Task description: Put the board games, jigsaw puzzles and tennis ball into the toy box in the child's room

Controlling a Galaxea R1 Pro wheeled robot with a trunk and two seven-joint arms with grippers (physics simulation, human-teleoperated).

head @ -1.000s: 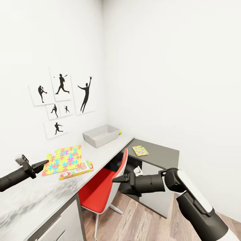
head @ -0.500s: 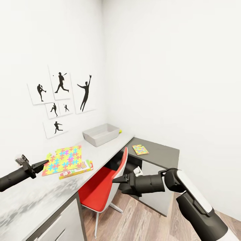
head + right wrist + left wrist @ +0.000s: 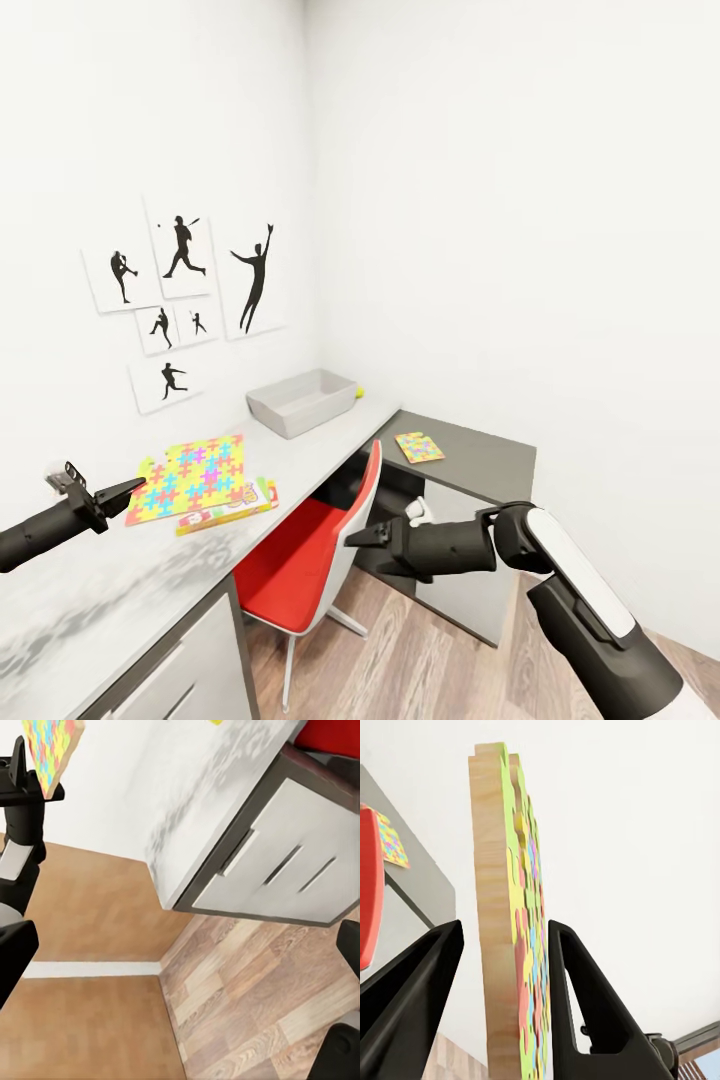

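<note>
One jigsaw puzzle [image 3: 514, 945] clamped in left end effector [image 3: 502, 967]; right end effector [image 3: 380, 537] apart; lettering unreadable.

Wood-backed jigsaw puzzle [image 3: 506, 930], wood-plank floor [image 3: 247, 1005]

I can't read any text here; the board game [image 3: 228, 508] on the table [image 3: 120, 580] has print on its side, too small for me to make out.
</note>
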